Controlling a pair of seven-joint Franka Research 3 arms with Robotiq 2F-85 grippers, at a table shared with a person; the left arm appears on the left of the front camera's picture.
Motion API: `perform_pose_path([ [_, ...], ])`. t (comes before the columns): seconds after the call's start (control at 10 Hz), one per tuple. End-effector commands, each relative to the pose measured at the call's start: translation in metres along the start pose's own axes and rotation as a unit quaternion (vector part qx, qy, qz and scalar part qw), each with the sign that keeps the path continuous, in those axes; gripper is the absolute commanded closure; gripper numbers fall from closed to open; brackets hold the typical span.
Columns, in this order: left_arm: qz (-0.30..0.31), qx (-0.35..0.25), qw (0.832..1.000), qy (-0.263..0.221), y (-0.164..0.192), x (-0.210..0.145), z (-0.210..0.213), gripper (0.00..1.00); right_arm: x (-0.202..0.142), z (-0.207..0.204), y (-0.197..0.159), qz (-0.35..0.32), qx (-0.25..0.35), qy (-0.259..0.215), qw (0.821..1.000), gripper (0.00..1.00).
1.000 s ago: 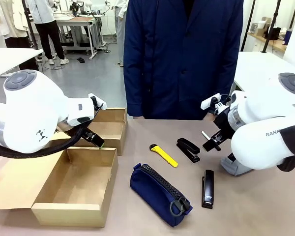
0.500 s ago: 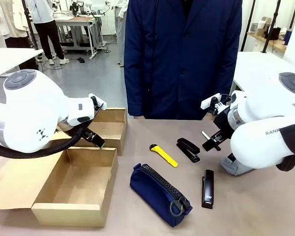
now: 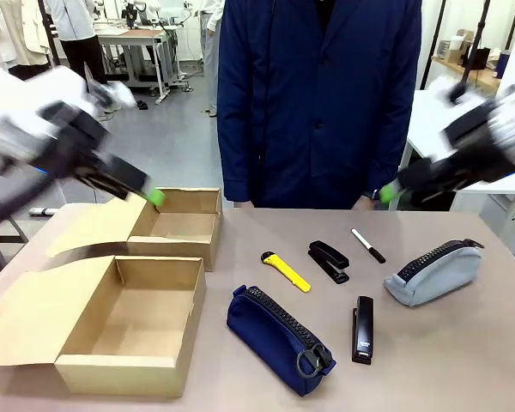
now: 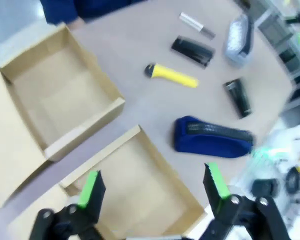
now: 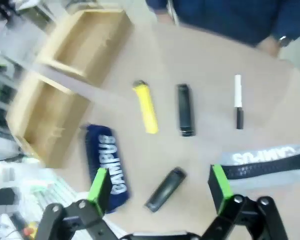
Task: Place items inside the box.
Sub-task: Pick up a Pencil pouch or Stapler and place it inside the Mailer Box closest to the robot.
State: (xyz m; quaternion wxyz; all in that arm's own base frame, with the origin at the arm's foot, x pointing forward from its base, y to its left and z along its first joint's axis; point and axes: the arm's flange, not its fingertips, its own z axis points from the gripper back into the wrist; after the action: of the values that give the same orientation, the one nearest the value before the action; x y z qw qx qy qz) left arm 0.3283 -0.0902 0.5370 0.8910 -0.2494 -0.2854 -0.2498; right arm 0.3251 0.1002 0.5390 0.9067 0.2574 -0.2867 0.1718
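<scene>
Front across, wrists high over table

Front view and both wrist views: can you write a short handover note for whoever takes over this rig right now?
Left end effector: open, empty, high above the boxes.
Right end effector: open, empty, high above the items.
Long cardboard box: flap open, nothing inside.
On the table to its right: navy CAMPUS pouch, yellow utility knife, far black stapler, near black stapler, marker, light grey-blue pouch.
Done: nothing packed yet.
Left: all six items go into the box.

Grey floor, workbench far back, bright o/h light.
</scene>
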Motion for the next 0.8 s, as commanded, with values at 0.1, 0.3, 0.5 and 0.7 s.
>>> perform_pose_path([
  [0.1,0.094,-0.155,0.977,-0.115,0.091,-0.084,0.091,0.00,-0.106,0.122,-0.091,-0.139,0.163,-0.148,0.966,0.00],
  [0.3,0.240,-0.190,0.918,-0.253,0.164,-0.145,0.131,0.00,-0.163,0.166,-0.155,-0.230,0.184,-0.220,0.930,0.00],
  [0.5,0.340,-0.208,0.836,-0.379,0.194,-0.209,0.134,0.00,-0.211,0.159,-0.220,-0.263,0.194,-0.221,0.919,0.00],
  [0.7,0.386,-0.222,0.787,-0.427,0.196,-0.245,0.117,0.00,-0.242,0.133,-0.264,-0.298,0.195,-0.225,0.907,0.00],
])
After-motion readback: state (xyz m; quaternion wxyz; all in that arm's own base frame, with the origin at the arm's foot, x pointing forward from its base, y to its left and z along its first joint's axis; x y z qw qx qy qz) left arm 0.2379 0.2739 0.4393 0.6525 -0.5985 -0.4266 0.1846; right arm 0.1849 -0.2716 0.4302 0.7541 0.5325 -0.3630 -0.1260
